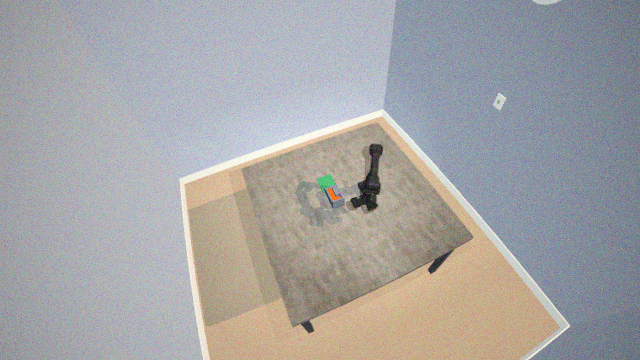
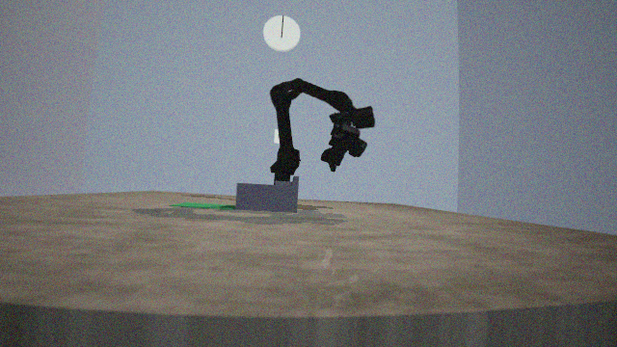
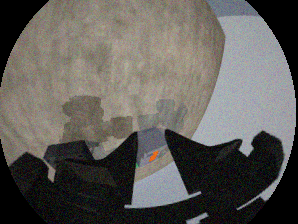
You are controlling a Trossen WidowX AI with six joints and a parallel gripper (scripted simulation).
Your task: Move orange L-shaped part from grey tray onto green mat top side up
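The orange L-shaped part point(image 1: 331, 194) point(image 3: 153, 156) lies flush in the pocket of the grey tray point(image 1: 339, 203) point(image 2: 266, 198) point(image 3: 152, 141). The green mat point(image 1: 326, 181) point(image 2: 202, 205) lies flat right beside the tray. My gripper point(image 1: 356, 202) point(image 2: 333, 167) point(image 3: 152, 137) hangs well above the table, off to one side of the tray and tilted down towards it. Its fingers stand partly apart with nothing between them. In the wrist view the tray and a sliver of the part show far off in the gap between the fingertips. In the exterior view the part is hidden by the tray wall.
The arm's base point(image 1: 371, 199) point(image 2: 285, 169) stands on the table close behind the tray. The brown table top point(image 1: 350, 260) ends in edges all round, with the floor below.
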